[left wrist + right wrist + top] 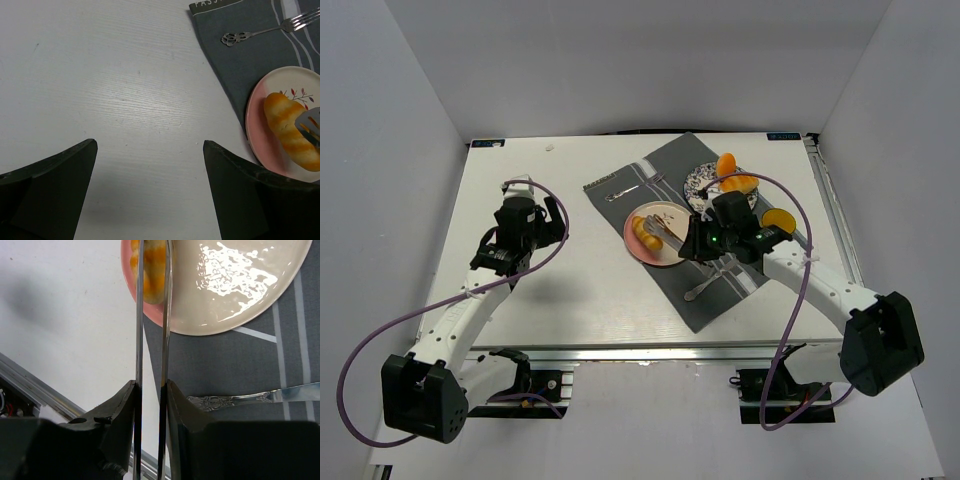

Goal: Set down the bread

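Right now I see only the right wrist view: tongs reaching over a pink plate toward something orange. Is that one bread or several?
Observer: One long bread roll, seen whole from the left wrist view. It lies on the left side of the plate, with the tongs at its right edge.
Operator: Where is the left gripper?
Observer: The left gripper is open over bare table, left of the grey mat.
Operator: Is anything beyond the plate?
Observer: A fork lies on the mat, and a patterned dish stands near its far end.
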You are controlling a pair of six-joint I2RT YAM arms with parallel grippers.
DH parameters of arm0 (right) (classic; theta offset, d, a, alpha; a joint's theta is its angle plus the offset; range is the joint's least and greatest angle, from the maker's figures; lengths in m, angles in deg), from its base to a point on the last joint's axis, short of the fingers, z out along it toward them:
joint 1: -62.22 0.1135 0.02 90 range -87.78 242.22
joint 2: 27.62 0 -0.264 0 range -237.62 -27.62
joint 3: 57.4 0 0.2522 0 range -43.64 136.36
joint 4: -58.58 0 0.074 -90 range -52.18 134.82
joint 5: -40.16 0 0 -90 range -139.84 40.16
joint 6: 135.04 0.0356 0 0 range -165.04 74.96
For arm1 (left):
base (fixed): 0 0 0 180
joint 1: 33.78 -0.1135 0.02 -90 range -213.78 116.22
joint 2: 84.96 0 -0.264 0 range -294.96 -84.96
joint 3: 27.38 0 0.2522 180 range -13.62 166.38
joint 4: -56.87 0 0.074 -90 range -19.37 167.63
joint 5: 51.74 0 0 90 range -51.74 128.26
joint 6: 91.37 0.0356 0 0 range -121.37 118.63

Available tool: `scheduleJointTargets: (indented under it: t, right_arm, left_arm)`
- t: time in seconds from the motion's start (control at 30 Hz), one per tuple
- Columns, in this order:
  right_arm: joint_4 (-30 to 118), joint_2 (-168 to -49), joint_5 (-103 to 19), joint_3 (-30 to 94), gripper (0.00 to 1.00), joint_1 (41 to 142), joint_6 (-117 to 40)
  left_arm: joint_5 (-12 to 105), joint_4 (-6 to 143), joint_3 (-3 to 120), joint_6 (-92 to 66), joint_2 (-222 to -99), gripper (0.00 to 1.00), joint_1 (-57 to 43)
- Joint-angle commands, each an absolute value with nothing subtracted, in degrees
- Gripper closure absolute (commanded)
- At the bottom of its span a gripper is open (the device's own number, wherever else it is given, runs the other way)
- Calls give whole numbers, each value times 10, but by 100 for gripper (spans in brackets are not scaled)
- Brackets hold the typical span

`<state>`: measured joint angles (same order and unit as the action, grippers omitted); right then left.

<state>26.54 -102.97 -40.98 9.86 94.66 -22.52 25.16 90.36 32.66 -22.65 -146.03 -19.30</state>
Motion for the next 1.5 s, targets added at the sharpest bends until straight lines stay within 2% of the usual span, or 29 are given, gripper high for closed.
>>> scheduleJointTargets:
  t: [0.0, 0.23, 0.53, 0.73, 1.13, 1.47]
  right_arm:
    - [308, -1013, -390, 93, 72, 951, -212]
    - [307, -1011, -392, 76, 71, 952, -211]
    - [294, -1013, -396, 80, 59, 953, -212]
    - [285, -1007, -403, 88, 47, 953, -212]
    - [259, -988, -437, 106, 48, 953, -219]
    - [216, -959, -531, 149, 48, 953, -233]
  left_arm:
    - [248, 901, 323, -232, -1450, 2, -190]
    - [248, 902, 323, -232, -1448, 2, -190]
    - [251, 899, 322, -233, -1451, 2, -190]
    - [253, 898, 319, -233, -1452, 2, -190]
    - [253, 897, 320, -232, -1454, 2, -190]
    - [250, 899, 315, -229, -1452, 2, -190]
